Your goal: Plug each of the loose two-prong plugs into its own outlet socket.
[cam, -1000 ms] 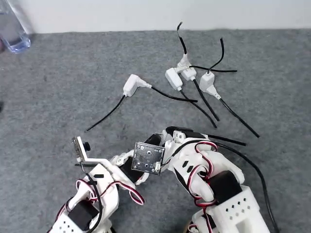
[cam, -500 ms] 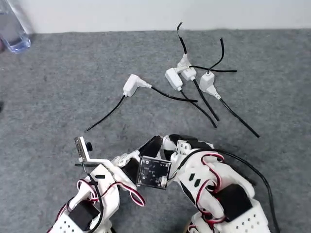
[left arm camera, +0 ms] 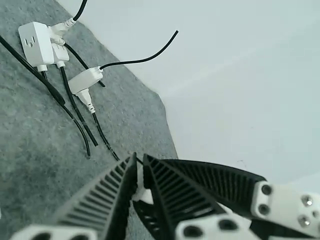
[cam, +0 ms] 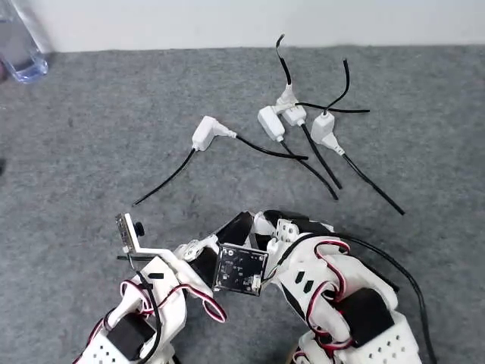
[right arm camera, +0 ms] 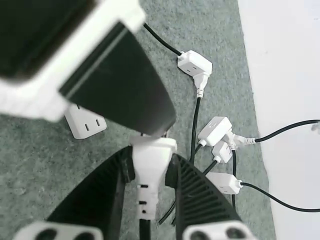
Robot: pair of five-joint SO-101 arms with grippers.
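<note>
My right gripper is shut on a white two-prong plug whose black cable runs back between the fingers. The plug's front end sits against the black finger of my left gripper, which is shut with its tips together. A white outlet socket with two slots lies on the carpet under the left arm. In the high view the two arms meet near the front centre, the left gripper beside the right arm's camera board.
Farther back on the grey carpet lie an angled white socket on a black cable and a cluster of white pieces with crossing cables. A clear bottle stands at the back left, by the white wall.
The right arm has drawn back toward the front edge and its camera board sits lower and a little to the right. The left arm has hardly moved.
</note>
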